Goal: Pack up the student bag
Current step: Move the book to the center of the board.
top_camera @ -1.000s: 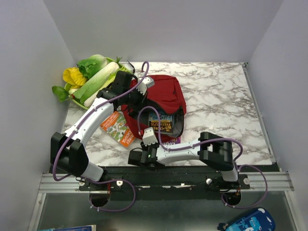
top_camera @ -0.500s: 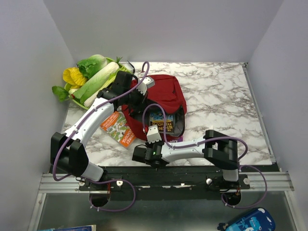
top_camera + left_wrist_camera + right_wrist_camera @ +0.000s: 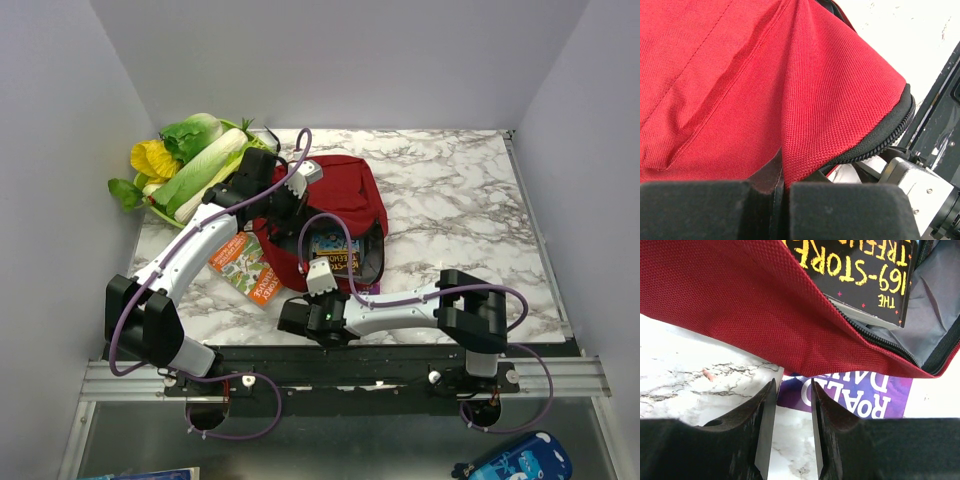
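The dark-red student bag (image 3: 340,205) lies at mid-table with its zippered mouth facing the arms. My left gripper (image 3: 283,213) is shut on a fold of its red fabric (image 3: 765,75) and holds the flap up; its jaws (image 3: 780,170) pinch the cloth. A black book with yellow letters (image 3: 333,253) sits inside against the grey lining (image 3: 860,270). A purple Roald Dahl book (image 3: 855,395) lies on the marble, partly under the bag's lower edge (image 3: 740,305). My right gripper (image 3: 303,312) is open and empty, its tips (image 3: 792,385) at that book's near corner.
An orange picture book (image 3: 245,268) lies on the table left of the bag. A green basket of leafy vegetables (image 3: 190,160) stands at the back left. A blue pencil case (image 3: 510,460) lies off the table at the bottom right. Grey walls enclose three sides.
My right arm has shifted a little to the right, its gripper moving closer to the bag's front edge. The left gripper has kept its hold on the fabric.
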`<action>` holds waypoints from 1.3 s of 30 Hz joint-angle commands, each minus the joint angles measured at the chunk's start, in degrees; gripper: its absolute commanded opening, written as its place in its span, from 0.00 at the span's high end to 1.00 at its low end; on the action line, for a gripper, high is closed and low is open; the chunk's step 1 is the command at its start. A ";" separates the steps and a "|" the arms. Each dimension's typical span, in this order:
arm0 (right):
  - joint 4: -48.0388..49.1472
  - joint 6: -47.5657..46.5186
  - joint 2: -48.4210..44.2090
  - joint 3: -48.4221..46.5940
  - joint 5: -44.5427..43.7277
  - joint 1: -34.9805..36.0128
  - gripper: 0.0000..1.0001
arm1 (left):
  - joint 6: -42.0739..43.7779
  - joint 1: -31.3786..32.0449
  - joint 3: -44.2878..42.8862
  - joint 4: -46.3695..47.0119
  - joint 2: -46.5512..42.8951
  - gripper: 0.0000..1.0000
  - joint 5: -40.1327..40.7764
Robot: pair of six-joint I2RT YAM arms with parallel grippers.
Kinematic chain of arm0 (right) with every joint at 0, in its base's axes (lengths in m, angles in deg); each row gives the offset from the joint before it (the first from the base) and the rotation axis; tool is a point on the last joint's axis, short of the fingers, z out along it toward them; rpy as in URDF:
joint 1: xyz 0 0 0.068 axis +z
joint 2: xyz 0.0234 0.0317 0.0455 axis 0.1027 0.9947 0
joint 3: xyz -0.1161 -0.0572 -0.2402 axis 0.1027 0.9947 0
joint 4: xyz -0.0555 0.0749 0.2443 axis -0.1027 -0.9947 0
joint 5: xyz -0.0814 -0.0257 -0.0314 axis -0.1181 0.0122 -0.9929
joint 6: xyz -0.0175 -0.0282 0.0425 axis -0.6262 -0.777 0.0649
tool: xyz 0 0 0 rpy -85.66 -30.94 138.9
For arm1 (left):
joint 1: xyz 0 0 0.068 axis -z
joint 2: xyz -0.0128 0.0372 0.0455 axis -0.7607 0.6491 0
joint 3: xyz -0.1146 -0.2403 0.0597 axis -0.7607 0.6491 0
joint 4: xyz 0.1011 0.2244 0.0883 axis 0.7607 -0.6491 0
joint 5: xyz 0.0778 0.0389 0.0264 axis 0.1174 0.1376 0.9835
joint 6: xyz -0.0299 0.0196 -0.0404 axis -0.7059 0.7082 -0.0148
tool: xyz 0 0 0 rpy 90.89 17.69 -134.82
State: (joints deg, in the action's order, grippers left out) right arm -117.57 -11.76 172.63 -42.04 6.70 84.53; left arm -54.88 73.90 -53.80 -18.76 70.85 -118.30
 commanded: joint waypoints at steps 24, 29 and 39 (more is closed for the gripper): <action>-3.76 5.48 -2.55 3.70 -3.10 -0.41 0.99 | -0.63 1.11 0.11 -0.49 -1.30 1.00 -1.02; -12.02 10.85 -11.85 3.61 -5.92 3.01 0.99 | -1.42 1.11 0.02 0.30 -1.04 1.00 -1.11; -43.65 35.89 -25.40 -1.30 -11.10 10.39 0.99 | -0.99 1.11 0.55 0.39 -0.33 1.00 -1.11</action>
State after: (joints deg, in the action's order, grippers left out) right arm -144.82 10.56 151.84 -40.29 1.58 93.03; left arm -55.53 74.41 -53.58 -18.69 70.85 -118.30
